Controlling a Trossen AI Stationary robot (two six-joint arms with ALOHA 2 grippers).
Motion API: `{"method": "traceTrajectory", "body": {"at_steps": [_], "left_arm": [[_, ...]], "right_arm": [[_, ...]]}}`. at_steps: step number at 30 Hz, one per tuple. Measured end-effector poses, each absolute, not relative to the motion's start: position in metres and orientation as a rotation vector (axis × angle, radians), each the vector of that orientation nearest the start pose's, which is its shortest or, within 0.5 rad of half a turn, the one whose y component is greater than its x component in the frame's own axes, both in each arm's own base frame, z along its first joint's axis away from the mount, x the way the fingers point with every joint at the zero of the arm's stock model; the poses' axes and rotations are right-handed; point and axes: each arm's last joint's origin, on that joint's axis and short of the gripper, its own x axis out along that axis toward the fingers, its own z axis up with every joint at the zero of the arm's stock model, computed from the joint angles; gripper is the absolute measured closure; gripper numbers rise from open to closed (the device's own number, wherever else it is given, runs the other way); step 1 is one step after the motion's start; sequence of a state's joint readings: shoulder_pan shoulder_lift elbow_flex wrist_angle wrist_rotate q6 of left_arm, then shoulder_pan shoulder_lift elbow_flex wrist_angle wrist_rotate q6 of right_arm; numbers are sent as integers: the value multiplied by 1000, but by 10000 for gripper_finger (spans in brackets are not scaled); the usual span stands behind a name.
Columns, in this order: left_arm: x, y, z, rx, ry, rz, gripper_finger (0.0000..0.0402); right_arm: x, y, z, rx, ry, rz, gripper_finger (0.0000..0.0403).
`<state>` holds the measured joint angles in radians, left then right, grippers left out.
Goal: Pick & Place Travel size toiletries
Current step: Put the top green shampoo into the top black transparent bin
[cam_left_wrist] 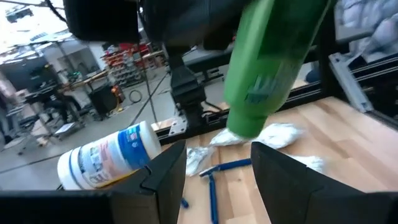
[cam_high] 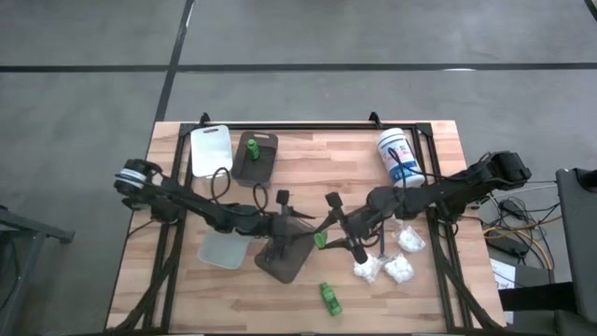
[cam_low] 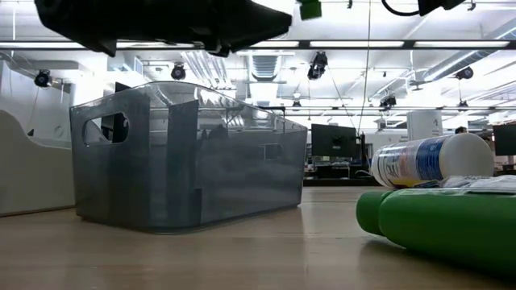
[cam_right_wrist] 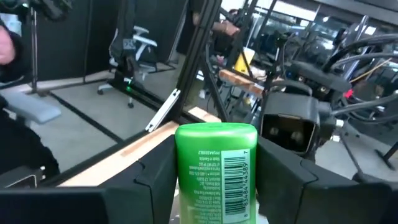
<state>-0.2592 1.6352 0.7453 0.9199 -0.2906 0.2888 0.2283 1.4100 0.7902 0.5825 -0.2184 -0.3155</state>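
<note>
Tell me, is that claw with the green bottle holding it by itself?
Yes: the right gripper has its fingers clamped on both sides of the green bottle, while the left gripper is open and empty.

Both arms reach to mid-table, left gripper (cam_high: 297, 217) jaws apart, right gripper (cam_high: 328, 235) jaws clamped.
</note>
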Motion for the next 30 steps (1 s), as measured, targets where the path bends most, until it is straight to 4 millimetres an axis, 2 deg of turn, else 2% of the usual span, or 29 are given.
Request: {"method": "traceTrajectory", "body": {"at_steps": [9, 21, 30], "left_arm": [[347, -81, 218, 276, -28, 62, 216], [345, -84, 214, 257, -11, -5, 216], [345, -85, 219, 242, -65, -41, 216]], "right_arm": [[301, 77, 269, -325, -80, 444, 227], [301, 76, 268, -335, -81, 441, 227], [301, 76, 269, -339, -85, 440, 227]]}}
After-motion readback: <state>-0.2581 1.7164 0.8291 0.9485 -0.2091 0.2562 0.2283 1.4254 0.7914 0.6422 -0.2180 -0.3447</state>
